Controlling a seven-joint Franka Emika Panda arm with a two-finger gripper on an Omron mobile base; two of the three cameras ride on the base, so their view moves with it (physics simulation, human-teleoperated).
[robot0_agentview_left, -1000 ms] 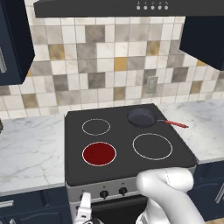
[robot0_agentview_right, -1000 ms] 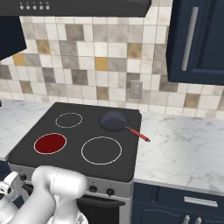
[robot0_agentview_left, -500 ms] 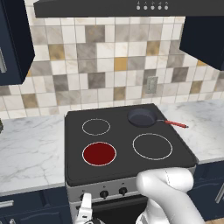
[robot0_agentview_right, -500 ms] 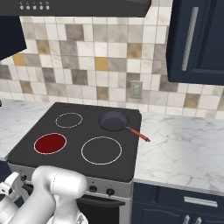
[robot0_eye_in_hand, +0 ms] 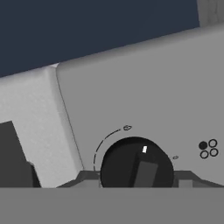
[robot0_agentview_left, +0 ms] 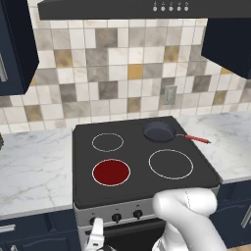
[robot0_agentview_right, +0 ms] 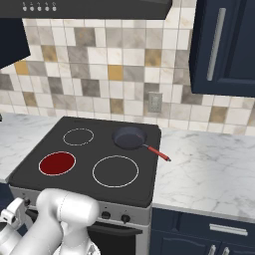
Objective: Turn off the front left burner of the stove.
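The front left burner glows deep red on the black stove. My gripper is low in front of the silver front panel, at its left end. In the hand view, my gripper sits on a round black knob, with one fingertip against each side of it. The knob's white mark points up and slightly right, between the two small symbols at the ends of the dial arc. A four-ring icon to its right has one dot filled.
A dark frying pan with a red handle rests on the back right burner. Marble counters flank the stove. More knobs line the panel, and dark blue cabinets stand below.
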